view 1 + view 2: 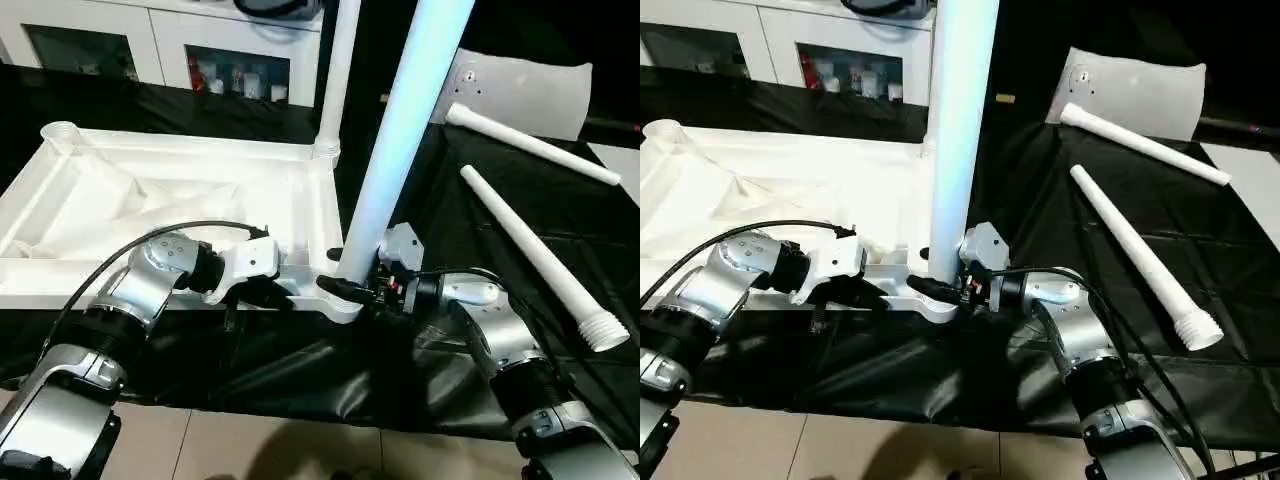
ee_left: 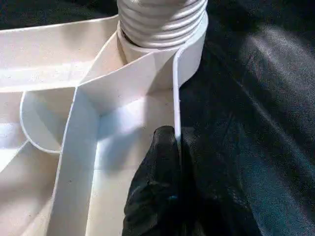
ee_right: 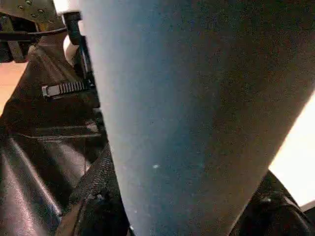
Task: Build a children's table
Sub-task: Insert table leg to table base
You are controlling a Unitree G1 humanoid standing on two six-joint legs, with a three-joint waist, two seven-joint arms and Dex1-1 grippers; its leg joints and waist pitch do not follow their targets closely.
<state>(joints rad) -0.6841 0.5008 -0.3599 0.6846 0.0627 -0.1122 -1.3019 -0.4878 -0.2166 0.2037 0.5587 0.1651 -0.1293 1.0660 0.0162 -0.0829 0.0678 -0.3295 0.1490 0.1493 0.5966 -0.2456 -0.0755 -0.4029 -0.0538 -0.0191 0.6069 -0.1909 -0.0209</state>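
The white tabletop [image 1: 170, 148] lies upside down on black cloth, ribs facing up. One white leg [image 1: 338, 70] stands in its far right corner socket. A second leg [image 1: 400, 130] stands upright in the near right socket [image 2: 192, 54], its threaded end [image 2: 162, 19] partly inside. My right gripper [image 1: 352, 290] is shut on this leg [image 3: 197, 123] low down, just above the socket. My left gripper [image 1: 262, 290] is shut on the tabletop's thin near rim beside that corner, one black finger [image 2: 157, 187] pressed against the wall. Two loose legs [image 1: 540, 145] [image 1: 540, 255] lie on the cloth to the right.
A white cabinet [image 1: 150, 40] with dark compartments stands behind the tabletop. A white pillow-like slab [image 1: 520, 90] leans at the back right. The far left corner socket [image 1: 60, 132] is open. Black cloth [image 1: 300, 370] hangs over the front edge above the pale floor.
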